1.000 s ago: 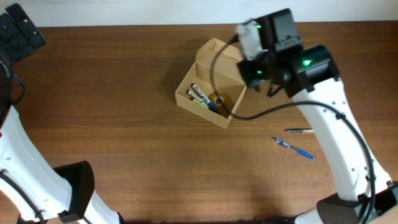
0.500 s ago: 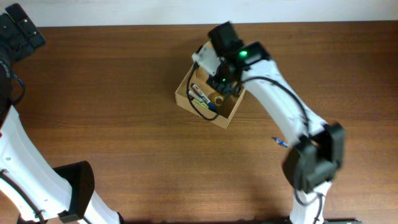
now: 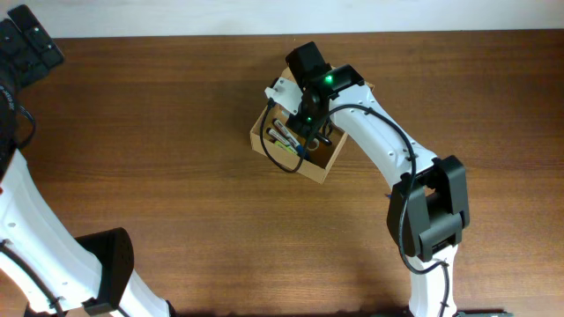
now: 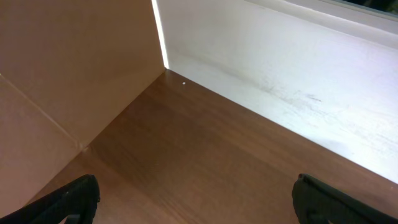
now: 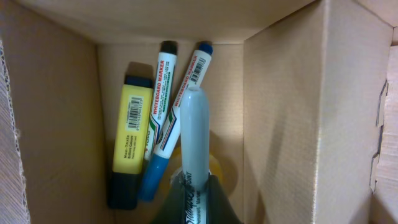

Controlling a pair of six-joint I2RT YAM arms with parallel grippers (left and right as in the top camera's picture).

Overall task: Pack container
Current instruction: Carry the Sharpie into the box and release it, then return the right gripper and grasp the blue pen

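The container [image 3: 262, 135] is a tan cardboard box in the middle of the table, with its flap lid open at the far side. My right gripper [image 3: 305, 123] hangs over its opening. In the right wrist view the gripper [image 5: 198, 200] is shut on a grey permanent marker [image 5: 196, 134] that points down into the container [image 5: 292, 106]. Inside lie a yellow highlighter [image 5: 132, 130], two whiteboard markers [image 5: 163, 93] and a yellowish round thing [image 5: 222, 175]. My left gripper [image 3: 26, 44] is at the far left corner, open and empty [image 4: 199, 202].
The right arm [image 3: 388, 150] stretches from the front right across the table to the box. The left wrist view shows bare wood table [image 4: 205, 155], a white wall [image 4: 280, 68] and a tan board [image 4: 74, 62] on its left.
My right arm has swung left from beside the box to above its opening, carrying the marker. The left arm has not moved.
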